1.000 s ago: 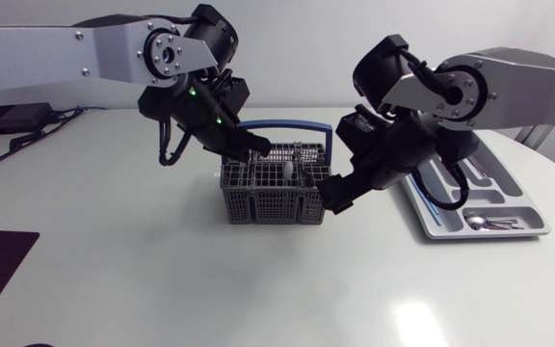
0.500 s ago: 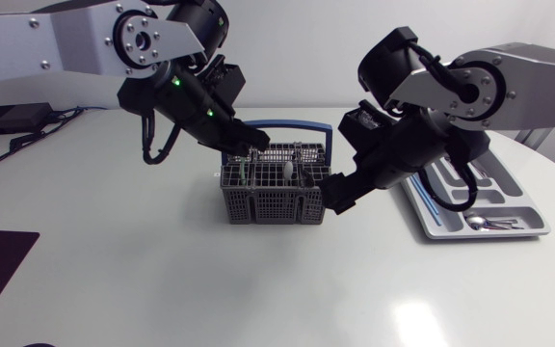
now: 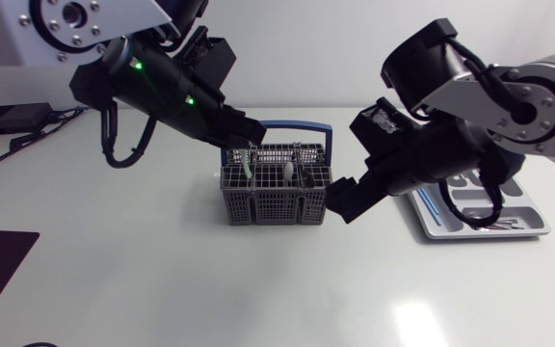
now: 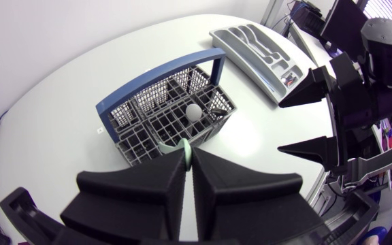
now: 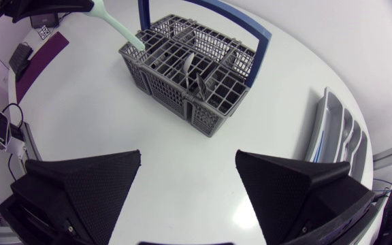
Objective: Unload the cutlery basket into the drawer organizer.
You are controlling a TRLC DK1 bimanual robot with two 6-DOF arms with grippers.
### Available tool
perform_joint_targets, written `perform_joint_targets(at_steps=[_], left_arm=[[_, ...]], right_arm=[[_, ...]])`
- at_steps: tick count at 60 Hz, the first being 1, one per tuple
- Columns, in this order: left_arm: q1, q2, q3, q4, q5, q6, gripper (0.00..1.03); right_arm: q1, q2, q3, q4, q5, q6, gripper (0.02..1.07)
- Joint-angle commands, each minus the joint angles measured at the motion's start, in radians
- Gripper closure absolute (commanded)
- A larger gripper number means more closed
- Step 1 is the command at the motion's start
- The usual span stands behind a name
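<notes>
Step in hand: taking green utensil (image 5: pixel 118 25) out of basket (image 3: pixel 276 202). Left hand (image 4: pixel 188 158) clamped on its head, lower end just above basket's corner cell. Right hand (image 5: pixel 188 154) wide open, empty, just beside basket's end. Basket mid-tabletop (image 3: pixel 162 270), organizer (image 4: pixel 250 44) beyond right arm.

Next, likely: straight lift to clear basket, then carry or hand-over toward organizer.

Counts: one basket, one organizer, one utensil gripped. At least two more in basket: white spoon (image 4: pixel 193 111), dark utensil (image 5: pixel 201 83).

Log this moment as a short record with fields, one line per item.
basket: grey mesh cutlery basket with blue handle, mid-table, metal cutlery inside
left gripper: fingers shut on pale green utensil, its lower end at the basket's top
right gripper: fingers open, empty, beside the basket
organizer: grey plastic drawer organizer, apart from the basket, on the right arm's side
</notes>
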Motion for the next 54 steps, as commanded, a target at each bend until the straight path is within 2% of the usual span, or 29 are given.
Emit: perform_joint_targets(at_steps=[1,13,32,46,54], left_arm=[[-0.022,-0.05,-0.042,0.0,0.006,-0.013,0.96],[-0.07,-0.139,-0.099,0.026,0.011,-0.006,0.96],[-0.098,-0.211,-0.159,0.057,0.126,0.017,0.96],[-0.134,-0.246,-0.213,0.082,0.22,0.043,0.96],[-0.17,-0.259,-0.245,0.091,0.243,0.07,0.96]], right_arm=[[0.008,-0.043,-0.04,0.014,-0.028,-0.026,0.07],[0.007,-0.131,-0.092,0.084,-0.062,-0.116,0.07],[0.008,-0.19,-0.115,0.064,-0.111,-0.23,0.07],[-0.008,-0.25,-0.151,0.078,-0.27,-0.358,0.07],[-0.008,-0.281,-0.174,0.087,-0.341,-0.401,0.07]])
